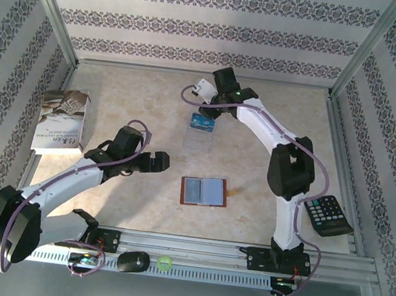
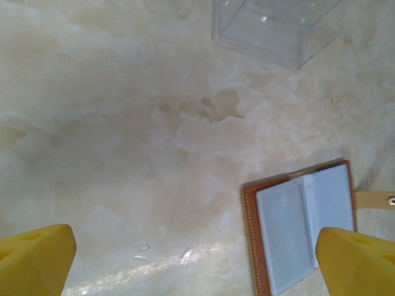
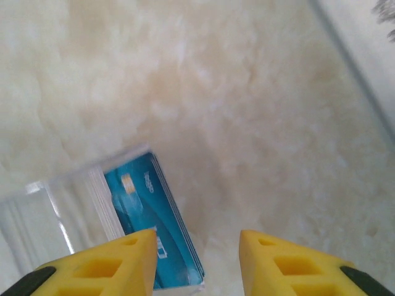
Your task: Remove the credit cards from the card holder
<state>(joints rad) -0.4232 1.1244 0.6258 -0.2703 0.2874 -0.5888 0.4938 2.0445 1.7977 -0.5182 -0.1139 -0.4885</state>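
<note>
Bench (image 1: 153, 98): pale marbled top, walled in by patterned panels.
Left claw (image 1: 158, 162): hovers over the bench just left of the card holder; yellow fingers (image 2: 37, 262) spread wide, pinching nothing.
Right claw (image 1: 207, 109): hangs low over the far middle of the bench, right above the credit cards; yellow fingers (image 3: 105, 265) spread apart, gripping nothing.
Booklet (image 1: 61, 123): white-grey, printed, lies at the left edge, well apart from everything else.
Calculator (image 1: 328, 215): dark, lies at the right edge beside the right arm.
Clear case (image 1: 200, 135): see-through plastic, sits in the middle, between the right claw and the card holder.
Card holder (image 1: 204, 191): reddish-brown, lies opened flat in the near middle, grey-blue inside facing up, snap tab sticking out to the right.
Credit cards (image 1: 202, 124): small blue stack with pale markings, at the far end of the clear case, well apart from the card holder; on or inside the case, cannot tell.
Mouse (image 1: 133, 261): black, rests on the near rail.
Ball (image 1: 164, 263): small, green, just right of the mouse.
</note>
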